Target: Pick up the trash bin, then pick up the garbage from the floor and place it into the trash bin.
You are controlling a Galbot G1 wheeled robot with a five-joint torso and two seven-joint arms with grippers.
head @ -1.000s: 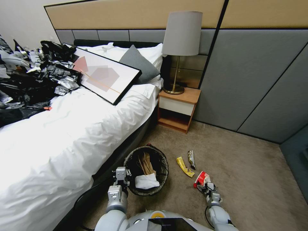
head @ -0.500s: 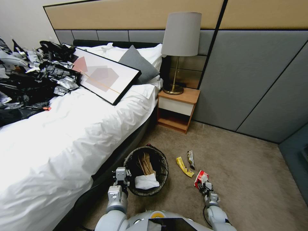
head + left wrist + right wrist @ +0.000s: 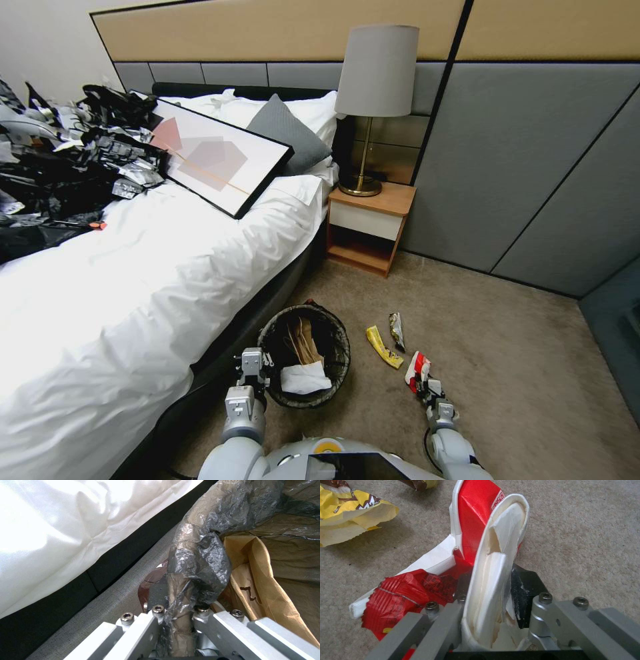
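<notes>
- The right gripper [image 3: 423, 385] is low over the carpet [image 3: 507, 373], clenched on a crumpled red-and-white paper pack [image 3: 417, 371]. In the right wrist view the pack [image 3: 486, 562] is squeezed flat between the jaws, with a separate red plastic wrapper lying to one side.
- The left gripper [image 3: 252, 367] is clamped on the rim of the trash bin [image 3: 337, 360], pinching the black bag [image 3: 196, 562] folded over it. The bin stands close against the bed [image 3: 133, 280].
- Inside the bin lie a brown paper bag [image 3: 303, 339] and a white paper scrap [image 3: 303, 377].
- Just past the pack, a yellow wrapper [image 3: 384, 347] and a silvery wrapper [image 3: 397, 331] lie on the carpet between the bin and the nightstand [image 3: 370, 227].
- Risks: the pack is thin and torn, so it could slip or rip on the way across; the left hold is on rim and slick film, so the bin could tilt or the liner pull free.
- Hard to make out: the bin's wall is hidden by the liner, and whether the pack touches the carpet I cannot tell.
</notes>
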